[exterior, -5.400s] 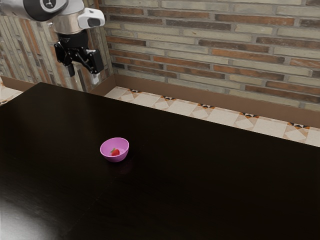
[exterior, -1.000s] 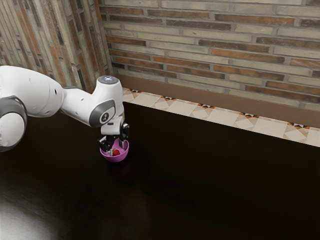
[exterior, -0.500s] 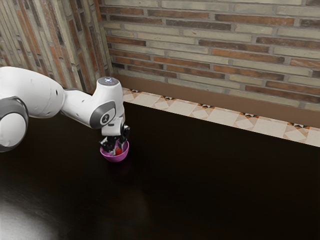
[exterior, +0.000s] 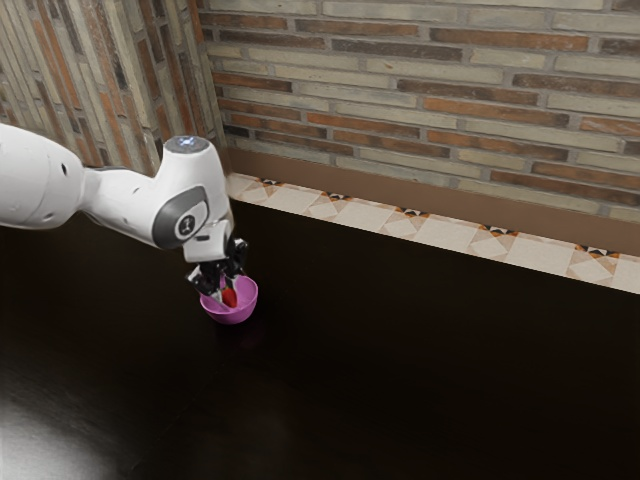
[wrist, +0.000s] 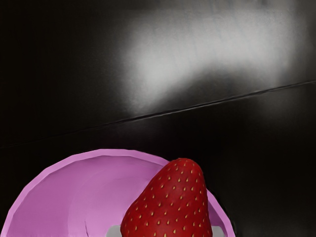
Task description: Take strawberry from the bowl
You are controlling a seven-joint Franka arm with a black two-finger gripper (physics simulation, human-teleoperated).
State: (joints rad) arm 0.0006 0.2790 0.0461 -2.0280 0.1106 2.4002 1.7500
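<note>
Conceivably, the gripper (exterior: 229, 292), pinching the strawberry (wrist: 170, 202) at the mouth of the pink bowl (exterior: 230, 316), could drop it if its tapering sides slip, or drag the bowl should it catch the rim.

Strawberry (exterior: 230, 299) in end effector (exterior: 228, 294), at bowl (exterior: 232, 316) on table (exterior: 400, 380)
</note>
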